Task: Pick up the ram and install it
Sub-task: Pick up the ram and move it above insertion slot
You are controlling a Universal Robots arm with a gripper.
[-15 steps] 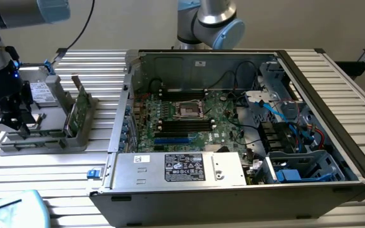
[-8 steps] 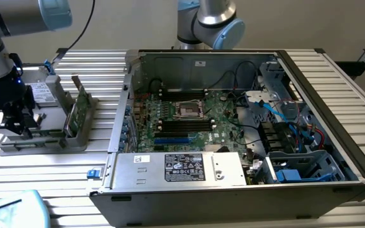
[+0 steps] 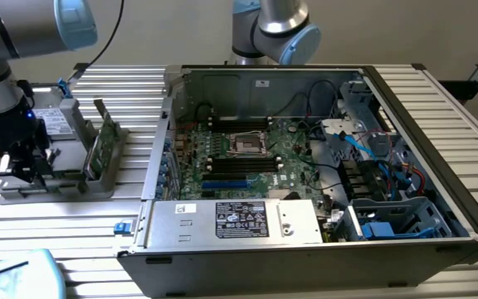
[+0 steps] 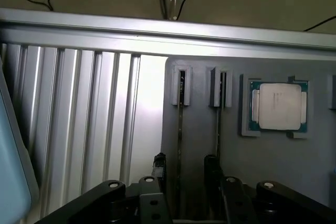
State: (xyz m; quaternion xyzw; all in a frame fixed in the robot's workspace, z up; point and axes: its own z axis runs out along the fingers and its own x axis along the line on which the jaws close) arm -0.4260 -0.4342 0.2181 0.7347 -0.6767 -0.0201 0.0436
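Empty and spread apart, the gripper (image 4: 185,160) hangs over the grey tray (image 4: 199,82), which sits on the ribbed table (image 3: 248,286) just beside the open computer case (image 3: 264,67), on the exterior view's left. The ram (image 4: 180,121) stands on edge in a slot of that tray, near its edge facing the exterior camera. In the wrist view it runs between the two dark fingers (image 4: 159,163). A second stick (image 4: 219,121) stands in the next slot, just outside the other finger, and the processor chip (image 4: 277,106) lies in its own recess beyond.

Nothing is gripped, so I judge this to be the pick-up step, at the alignment stage. The install has not begun. How high the fingertips sit above the stick I cannot tell.

A grasp calls for the thin board centred between the jaws, and for the far finger to fit between the two sticks without nudging the second.
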